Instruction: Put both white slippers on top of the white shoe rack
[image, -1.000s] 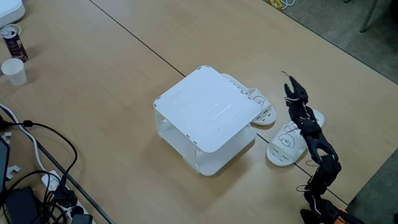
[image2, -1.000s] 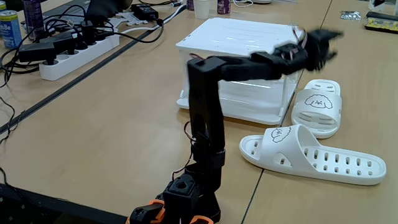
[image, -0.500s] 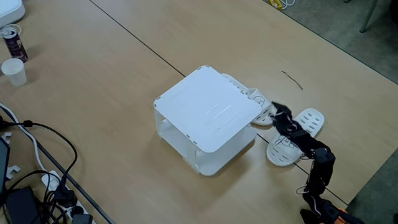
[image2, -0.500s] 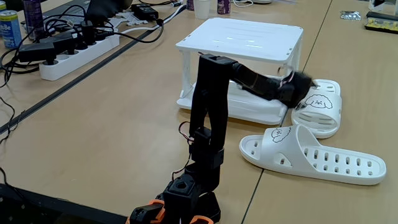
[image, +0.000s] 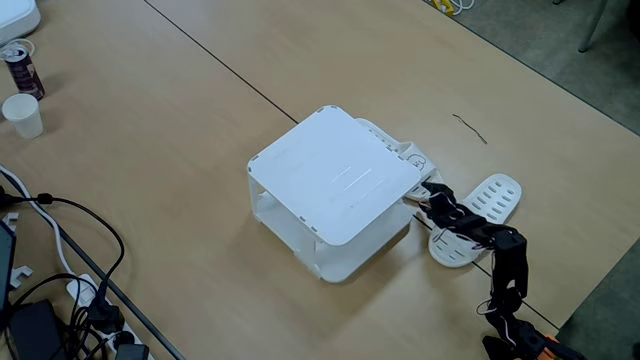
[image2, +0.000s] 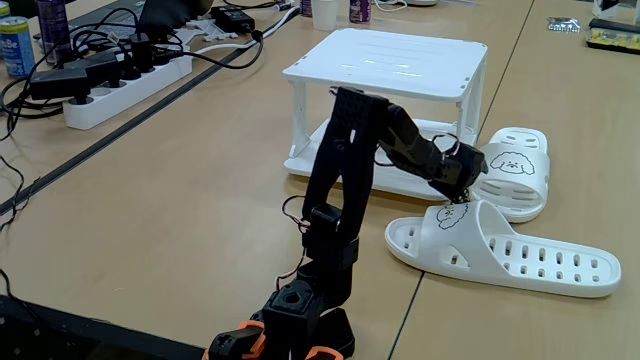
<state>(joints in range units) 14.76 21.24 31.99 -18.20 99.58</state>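
A: Where is the black two-finger gripper sitting?

B: In a fixed view it is reaching low between the boxy white plastic two-tier shoe rack and the nearer white plastic slide sandal with oval vent holes and a puppy face drawing. Its tip is hanging just above that sandal's strap, close to the toe of the farther white plastic slide sandal with the same puppy drawing.

A: Is it gripping anything?

B: No. The fingers are blurring into a dark mass in both fixed views, so how wide they are standing is unclear, and nothing is showing between them.

A: And from the higher camera?

B: The gripper is lying beside the corner of the rack, over the gap between the two sandals. One sandal is lying on the light wooden table under the arm; the other is lying close against the rack, partly hidden behind its top panel.

A: Is anything lying on the rack?

B: Its flat top is showing bare white plastic. Both sandals are resting on the table.
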